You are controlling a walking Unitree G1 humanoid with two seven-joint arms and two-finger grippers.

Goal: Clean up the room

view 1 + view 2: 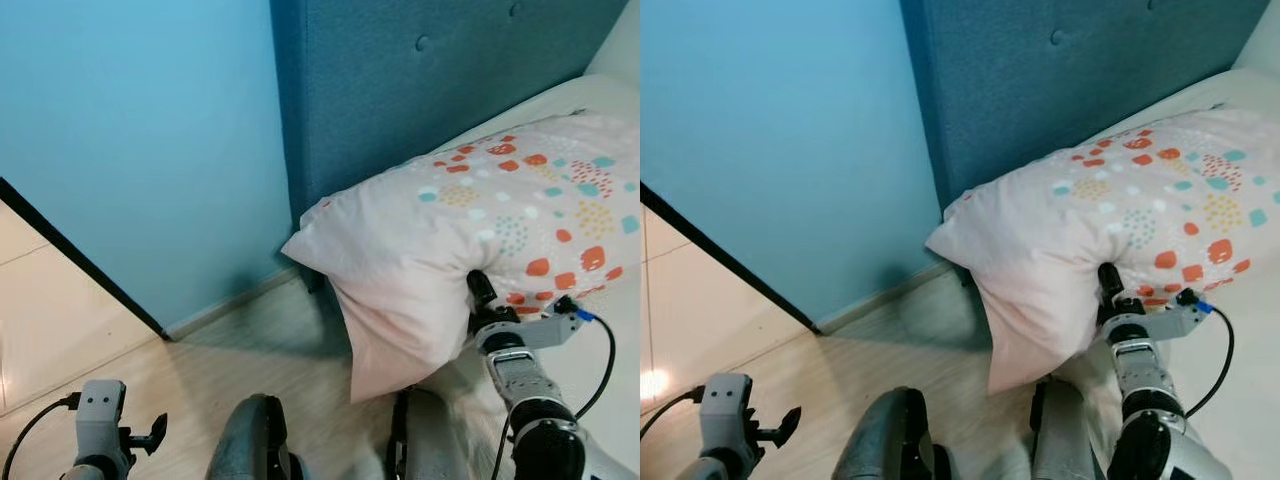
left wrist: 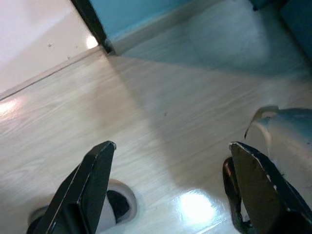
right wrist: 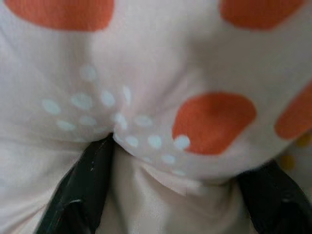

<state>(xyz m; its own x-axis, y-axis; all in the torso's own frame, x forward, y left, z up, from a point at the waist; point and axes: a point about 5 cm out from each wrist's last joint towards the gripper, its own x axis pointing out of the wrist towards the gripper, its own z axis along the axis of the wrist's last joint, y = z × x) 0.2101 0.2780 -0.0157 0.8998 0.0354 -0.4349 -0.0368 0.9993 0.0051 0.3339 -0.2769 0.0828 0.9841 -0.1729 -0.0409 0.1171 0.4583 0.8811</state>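
A pale pink pillow [image 1: 480,220] with orange, teal and yellow spots lies at the head of the bed, one corner hanging over the edge toward the floor. My right gripper [image 1: 480,290] is pushed into its lower front edge. In the right wrist view the two black fingers [image 3: 90,170] stand apart, open, with a bunched fold of pillow [image 3: 161,122] fabric between them. My left gripper [image 2: 170,185] hangs low over the wooden floor, open, with nothing between its fingers.
A blue padded headboard [image 1: 420,80] stands behind the pillow, against a light blue wall [image 1: 140,130]. The white mattress [image 1: 610,340] runs to the right. Pale wood floor [image 1: 200,370] lies between the wall and my knees [image 1: 250,440]. A black door edge [image 1: 80,255] crosses at the left.
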